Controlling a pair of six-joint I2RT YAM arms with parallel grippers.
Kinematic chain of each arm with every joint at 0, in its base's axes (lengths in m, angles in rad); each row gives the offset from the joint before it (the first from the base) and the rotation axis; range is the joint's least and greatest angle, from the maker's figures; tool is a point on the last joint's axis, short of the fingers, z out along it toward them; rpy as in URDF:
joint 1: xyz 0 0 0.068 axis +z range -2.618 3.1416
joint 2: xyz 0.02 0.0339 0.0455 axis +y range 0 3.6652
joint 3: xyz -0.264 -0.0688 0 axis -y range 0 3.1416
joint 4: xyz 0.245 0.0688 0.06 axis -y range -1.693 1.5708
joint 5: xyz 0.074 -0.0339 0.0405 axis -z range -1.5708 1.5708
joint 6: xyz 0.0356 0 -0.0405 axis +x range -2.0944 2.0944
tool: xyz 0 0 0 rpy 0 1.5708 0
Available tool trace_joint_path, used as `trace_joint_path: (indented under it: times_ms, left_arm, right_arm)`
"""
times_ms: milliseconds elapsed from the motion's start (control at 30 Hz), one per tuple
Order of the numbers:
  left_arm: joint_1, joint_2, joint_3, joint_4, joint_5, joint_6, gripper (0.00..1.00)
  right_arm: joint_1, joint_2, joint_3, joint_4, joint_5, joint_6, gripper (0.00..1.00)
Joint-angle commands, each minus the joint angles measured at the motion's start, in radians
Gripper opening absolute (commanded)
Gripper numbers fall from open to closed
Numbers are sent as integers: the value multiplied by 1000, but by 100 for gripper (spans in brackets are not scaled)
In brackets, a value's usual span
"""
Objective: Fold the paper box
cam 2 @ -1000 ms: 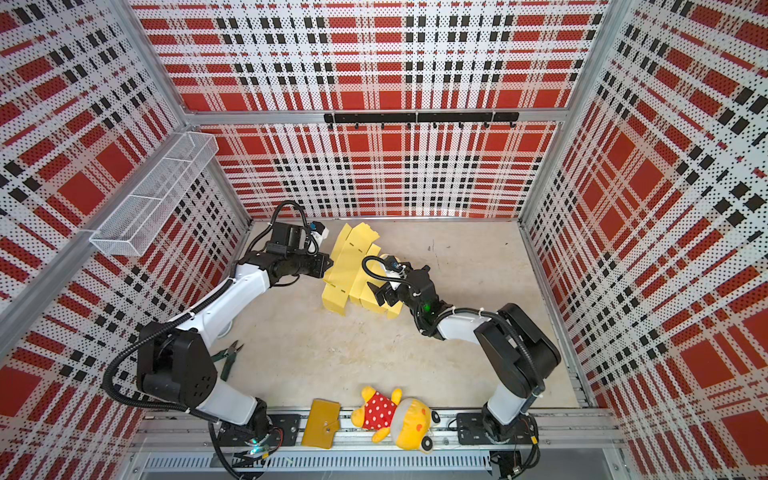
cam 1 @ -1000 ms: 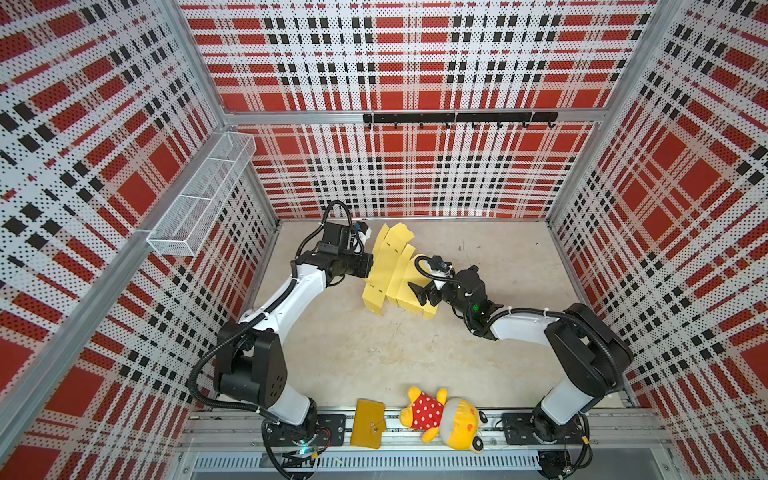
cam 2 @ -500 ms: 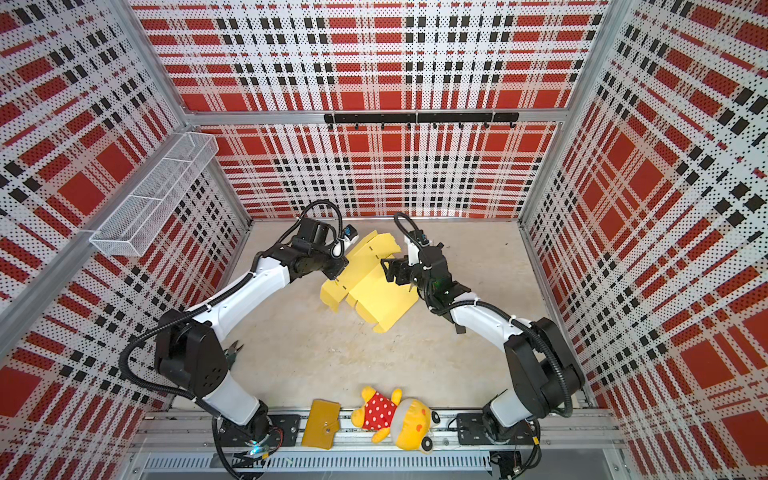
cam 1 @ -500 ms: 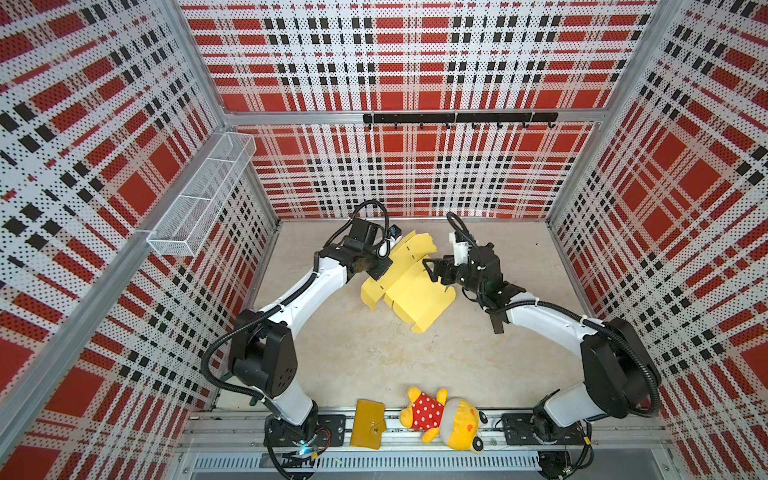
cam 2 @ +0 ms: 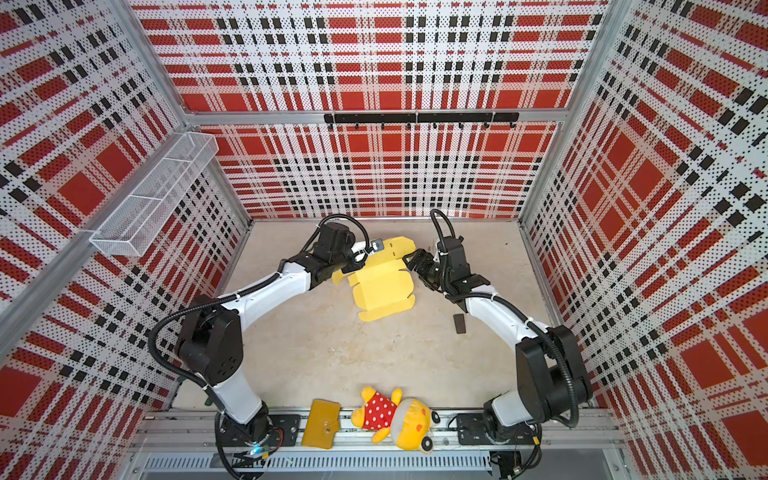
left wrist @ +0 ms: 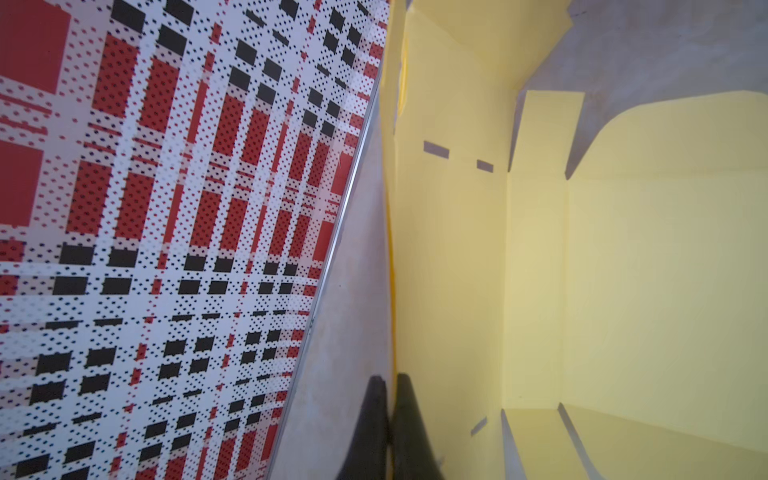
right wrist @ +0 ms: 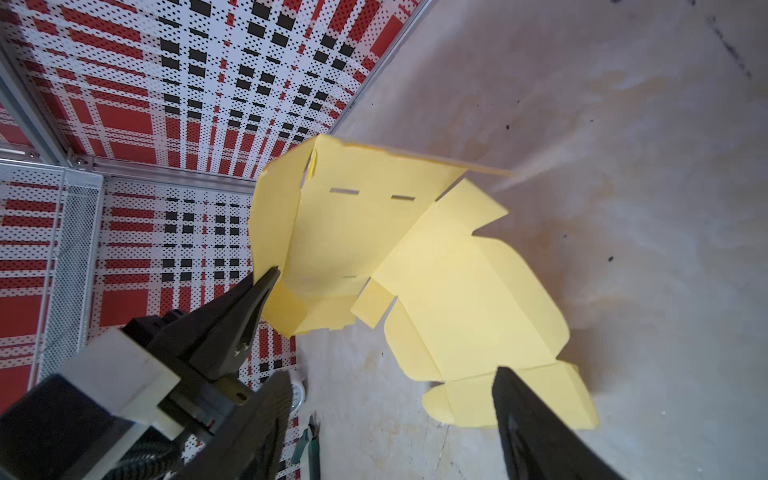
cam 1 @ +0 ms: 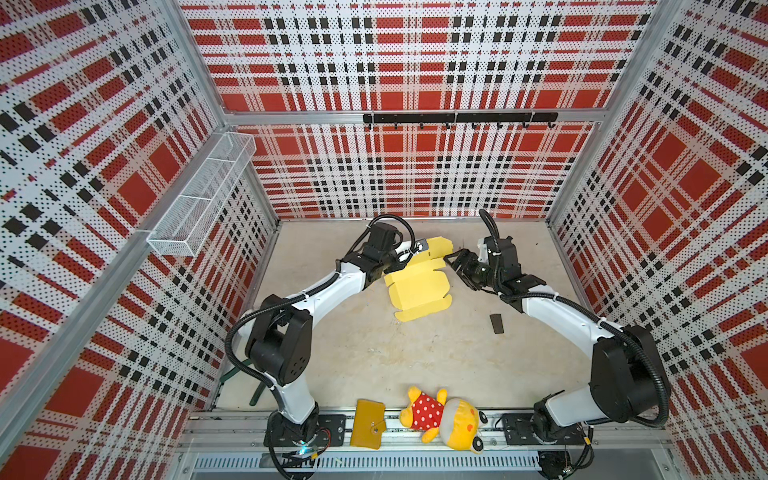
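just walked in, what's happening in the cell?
Two arms are working on a paper box, which is still an open die-cut sheet with its flaps splayed. The left end effector is shut on one edge flap, with that side raised off the table. The right end effector is open at the opposite edge and holds nothing. No walls are locked in yet.

left wrist: pale yellow die-cut cardboard paper box (left wrist: 623, 270) and black left gripper (left wrist: 390, 380) are cropped by the frame edge | top views: that gripper's tips cannot be made out; dark green-handled tool (cam 1: 257, 394) is mostly hidden behind the arm base; small flat black piece (cam 1: 496, 323) cannot be identified | right wrist: right gripper (right wrist: 390, 372) is cropped likewise
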Motion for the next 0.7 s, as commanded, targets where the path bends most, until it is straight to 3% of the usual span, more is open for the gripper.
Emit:
trace_joint_path:
  times_ms: [0, 200, 667]
  left_arm:
    - [-16, 16, -23, 116, -11, 78, 0]
    - [-39, 29, -76, 172, -6, 94, 0]
    - [-79, 70, -125, 260, -21, 133, 0]
  right_arm:
    - [3, -16, 13, 94, -23, 174, 76]
    - [0, 53, 56, 215, -30, 273, 73]
    - [1, 233, 166, 219, -77, 329, 65]
